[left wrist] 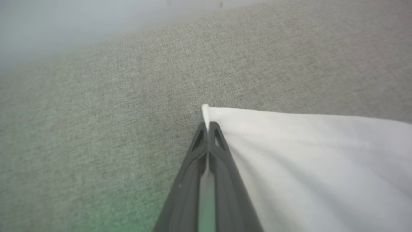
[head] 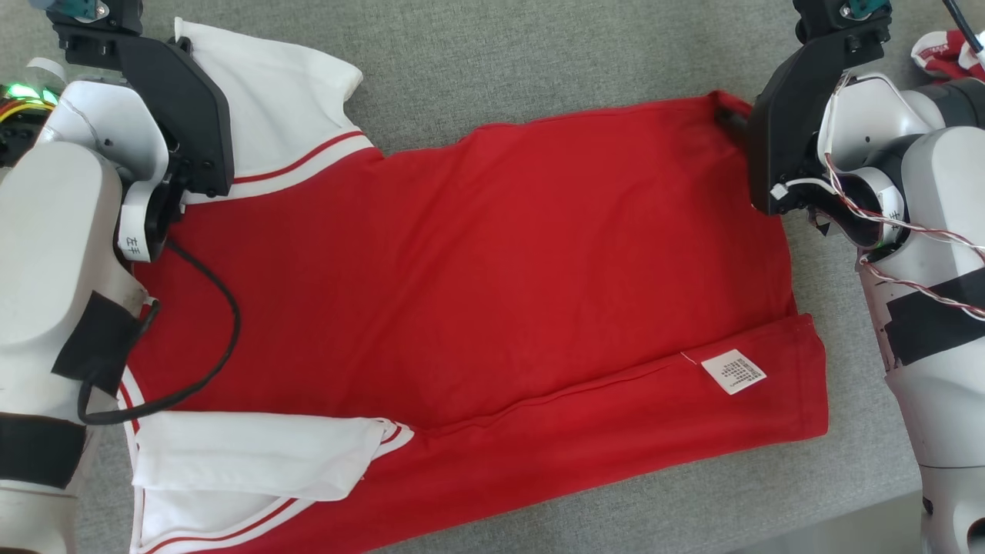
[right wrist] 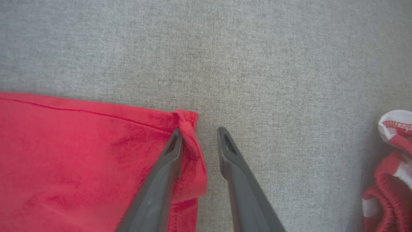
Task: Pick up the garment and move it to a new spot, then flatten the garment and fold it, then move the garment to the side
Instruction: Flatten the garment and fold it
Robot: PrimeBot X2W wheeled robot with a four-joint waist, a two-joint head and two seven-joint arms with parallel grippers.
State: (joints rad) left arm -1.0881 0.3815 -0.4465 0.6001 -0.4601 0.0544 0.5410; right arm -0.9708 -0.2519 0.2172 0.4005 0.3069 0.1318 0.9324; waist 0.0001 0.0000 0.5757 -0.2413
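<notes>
The garment (head: 477, 254) is a red shirt with white sleeves, spread flat on the grey cloth surface, with its lower edge folded up and a white label (head: 733, 371) showing. My left gripper (left wrist: 208, 127) is shut on the corner of the far white sleeve (left wrist: 305, 161), at the top left of the head view (head: 277, 85). My right gripper (right wrist: 200, 133) stands open at the shirt's far right hem corner (right wrist: 186, 122). A bunched fold of the red hem lies between its fingers, and the left finger (right wrist: 170, 154) rests on the fabric.
A crumpled red-and-white cloth (right wrist: 392, 167) lies to the right of my right gripper, at the top right of the head view (head: 946, 54). A black cable (head: 219, 323) from my left arm hangs over the shirt. The surface's front edge (head: 862, 515) runs at lower right.
</notes>
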